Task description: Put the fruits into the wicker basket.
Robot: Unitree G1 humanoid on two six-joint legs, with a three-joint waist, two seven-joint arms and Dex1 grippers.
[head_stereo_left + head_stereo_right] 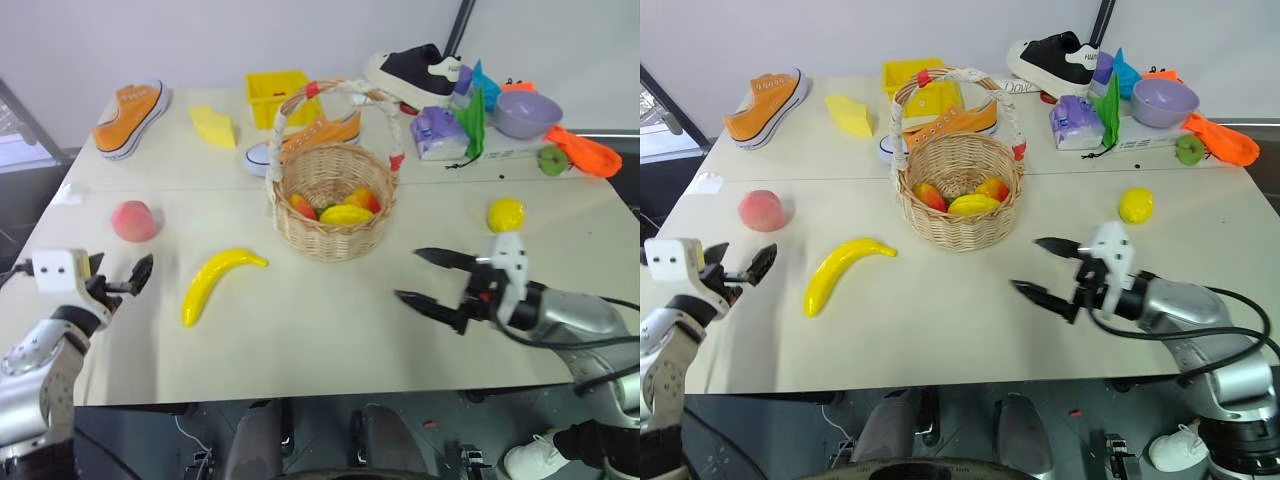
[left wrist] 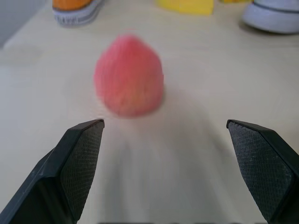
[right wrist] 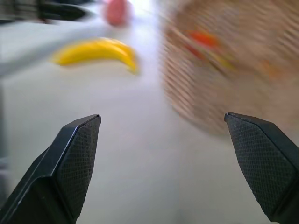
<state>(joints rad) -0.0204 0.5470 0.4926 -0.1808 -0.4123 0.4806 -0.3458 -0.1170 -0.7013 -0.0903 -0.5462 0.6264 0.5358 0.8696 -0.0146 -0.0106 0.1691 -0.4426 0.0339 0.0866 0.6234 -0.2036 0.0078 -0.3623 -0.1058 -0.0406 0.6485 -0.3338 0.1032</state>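
Both pincers, left pincer [image 1: 120, 280] and right pincer [image 1: 432, 277], gape empty | peach [image 2: 129, 77] probably light, rigid, slick | I'd pinch its widest middle.

**Colours on the worktop**

Cream worktop [image 1: 330, 320]. Tan woven wicker basket [image 1: 330, 225], its handle white with red bands. Yellow banana [image 1: 218, 281], pink-red peach [image 1: 133, 220], yellow lemon [image 1: 505, 213]. Orange sneaker [image 1: 130, 118], purple bowl [image 1: 527, 113], yellow bin [image 1: 272, 95].
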